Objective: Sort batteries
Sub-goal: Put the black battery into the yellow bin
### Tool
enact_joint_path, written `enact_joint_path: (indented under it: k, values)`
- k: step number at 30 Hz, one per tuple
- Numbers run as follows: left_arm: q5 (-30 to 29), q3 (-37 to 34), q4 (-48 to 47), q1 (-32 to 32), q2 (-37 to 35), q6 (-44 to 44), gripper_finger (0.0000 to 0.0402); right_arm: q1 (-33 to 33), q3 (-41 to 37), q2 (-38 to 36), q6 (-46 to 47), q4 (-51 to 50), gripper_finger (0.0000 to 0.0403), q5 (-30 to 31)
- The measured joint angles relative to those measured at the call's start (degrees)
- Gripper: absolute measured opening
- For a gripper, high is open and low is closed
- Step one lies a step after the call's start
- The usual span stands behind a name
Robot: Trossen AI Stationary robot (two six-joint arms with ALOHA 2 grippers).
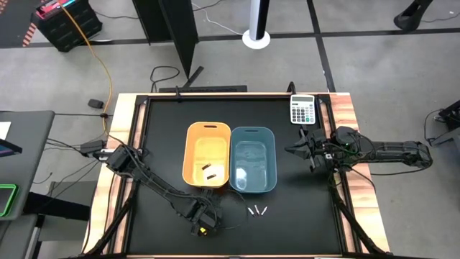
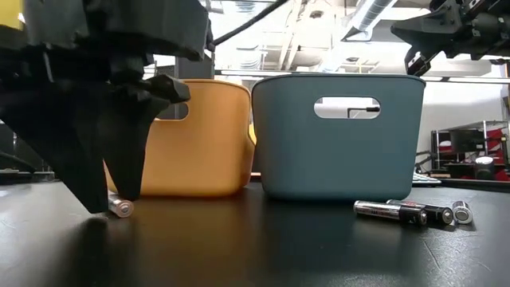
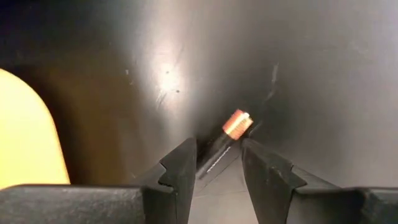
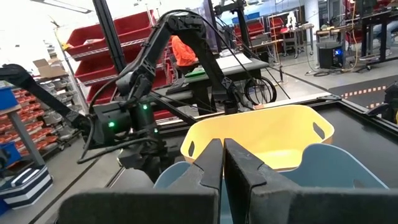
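Note:
My left gripper (image 1: 204, 227) points steeply down near the table's front edge, in front of the yellow bin (image 1: 192, 155). It is open, with one finger on each side of a slim dark battery (image 3: 219, 152) with a copper end (image 3: 237, 123). This battery (image 2: 121, 208) lies on the table by the fingertips. Three more batteries (image 1: 256, 211) lie in front of the blue bin (image 1: 272, 160). Two dark batteries (image 1: 210, 173) lie inside the yellow bin. My right gripper (image 1: 291, 150) hovers shut and level at the table's right side, holding nothing.
The two bins stand side by side at the table's middle. A grey-white calculator (image 1: 302, 109) lies at the far right corner. Bare black tabletop (image 1: 165, 122) spreads to the left of the bins and behind them.

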Motion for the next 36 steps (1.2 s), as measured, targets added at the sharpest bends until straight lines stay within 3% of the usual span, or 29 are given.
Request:
enact_joint_path:
  k: [8,17,36]
  values:
    - [3.6,-2.0,2.9,1.1,-0.3,-1.6,0.0105,0.0,0.0,0.0,0.0,0.0,0.0033,0.0]
    - [4.1,-2.0,3.2,1.2,-0.3,-2.3,0.0014,0.0,0.0,0.0,-0.4,0.0,0.0033,0.0]
    - [3.1,1.3,1.3,1.2,0.1,-3.0,0.0013,0.0,0.0,0.0,-0.4,0.0,0.0033,0.0]
